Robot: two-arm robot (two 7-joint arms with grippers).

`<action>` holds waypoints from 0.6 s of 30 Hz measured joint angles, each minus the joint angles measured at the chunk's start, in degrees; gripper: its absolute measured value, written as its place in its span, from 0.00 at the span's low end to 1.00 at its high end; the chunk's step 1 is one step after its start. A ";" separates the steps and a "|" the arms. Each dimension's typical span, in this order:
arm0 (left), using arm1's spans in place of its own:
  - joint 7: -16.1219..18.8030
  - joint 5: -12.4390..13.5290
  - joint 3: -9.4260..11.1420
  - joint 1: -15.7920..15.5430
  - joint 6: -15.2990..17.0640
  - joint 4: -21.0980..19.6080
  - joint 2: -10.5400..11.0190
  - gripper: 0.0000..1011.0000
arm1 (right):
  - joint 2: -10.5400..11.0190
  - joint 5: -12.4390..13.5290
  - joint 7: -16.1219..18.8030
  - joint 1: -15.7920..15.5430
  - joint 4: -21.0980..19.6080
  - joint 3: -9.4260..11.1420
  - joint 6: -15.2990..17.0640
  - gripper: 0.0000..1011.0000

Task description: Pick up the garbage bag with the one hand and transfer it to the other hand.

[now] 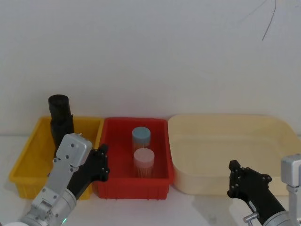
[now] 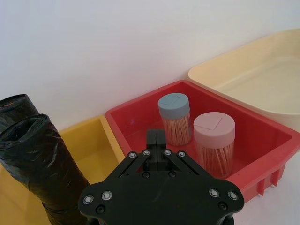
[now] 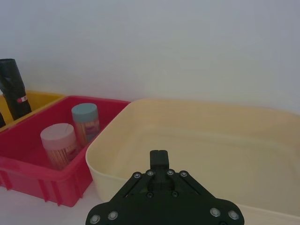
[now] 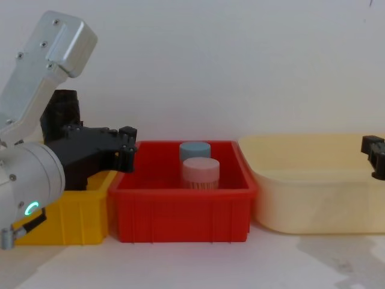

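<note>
garbage bag stands upright in the yellow bin, nothing touching it. left gripper hangs where yellow bin meets red bin, pinched closed and empty. right gripper sits by the cream tub, closed too, holding nothing

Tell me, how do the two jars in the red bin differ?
The blue jar has a pale blue lid; the pink jar has a pale pink one. The blue jar stands farther back in the red bin, toward the wall; the pink jar stands just in front of it, nearer the robot. Both are upright, clear and packed with thin wooden sticks.
</note>
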 joint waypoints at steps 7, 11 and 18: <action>0.00 0.00 0.00 0.00 0.00 0.00 0.00 0.00 | 0.00 0.00 0.00 0.00 0.00 0.00 0.00 0.00; 0.00 0.00 0.00 0.00 0.00 0.00 0.00 0.00 | 0.00 0.00 0.00 0.00 0.00 0.00 0.00 0.00; 0.00 0.00 0.00 0.00 0.00 0.00 0.00 0.00 | 0.00 0.00 0.00 0.00 0.00 0.00 0.00 0.00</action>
